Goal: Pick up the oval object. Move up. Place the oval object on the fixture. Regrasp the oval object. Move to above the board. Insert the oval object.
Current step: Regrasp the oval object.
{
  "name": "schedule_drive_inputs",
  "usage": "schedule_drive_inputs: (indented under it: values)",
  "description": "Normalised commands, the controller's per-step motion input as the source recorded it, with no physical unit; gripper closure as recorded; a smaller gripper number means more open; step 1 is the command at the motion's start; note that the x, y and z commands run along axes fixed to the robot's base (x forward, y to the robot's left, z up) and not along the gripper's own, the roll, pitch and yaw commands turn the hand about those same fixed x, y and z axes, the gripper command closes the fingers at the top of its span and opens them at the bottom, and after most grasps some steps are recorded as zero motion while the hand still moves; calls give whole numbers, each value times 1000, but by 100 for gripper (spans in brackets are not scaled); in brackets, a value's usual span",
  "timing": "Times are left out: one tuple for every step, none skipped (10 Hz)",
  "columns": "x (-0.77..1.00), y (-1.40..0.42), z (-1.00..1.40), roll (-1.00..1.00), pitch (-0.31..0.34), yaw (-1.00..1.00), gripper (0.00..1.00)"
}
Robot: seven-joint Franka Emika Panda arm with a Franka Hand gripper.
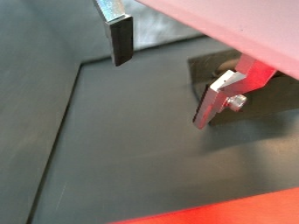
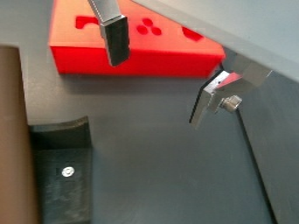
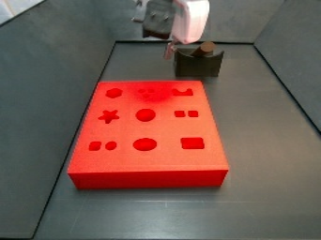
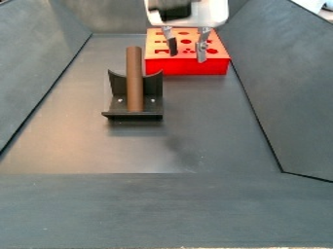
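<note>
Gripper (image 4: pixel 192 51) hangs spread and empty between fixture (image 4: pixel 132 103) and board (image 3: pixel 148 133); the oval object (image 4: pixel 130 76) leans at a slant in the fixture, apart from the fingers (image 2: pixel 115 42).

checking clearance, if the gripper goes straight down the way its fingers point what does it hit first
Probably the bare floor. The gripper is open and empty in both wrist views, between the board and the fixture holding the peg. Depth is unclear.

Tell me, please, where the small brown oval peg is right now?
In a side view the brown oval peg leans at a slant on the dark fixture, apart from the empty gripper near the red board.
</note>
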Motion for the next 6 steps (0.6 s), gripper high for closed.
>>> schedule_drive_inputs:
  values:
    - [-44, -12, -3, 1000, -243, -938, 0]
    - [-45, -12, -5, 1000, -224, -947, 0]
    - [-46, -10, -4, 1000, -199, -964, 0]
    - [-52, -3, 2, 1000, -140, -989, 0]
    - [-50, -10, 9, 998, -69, -1000, 0]
    - [-41, -13, 8, 988, 35, -1000, 0]
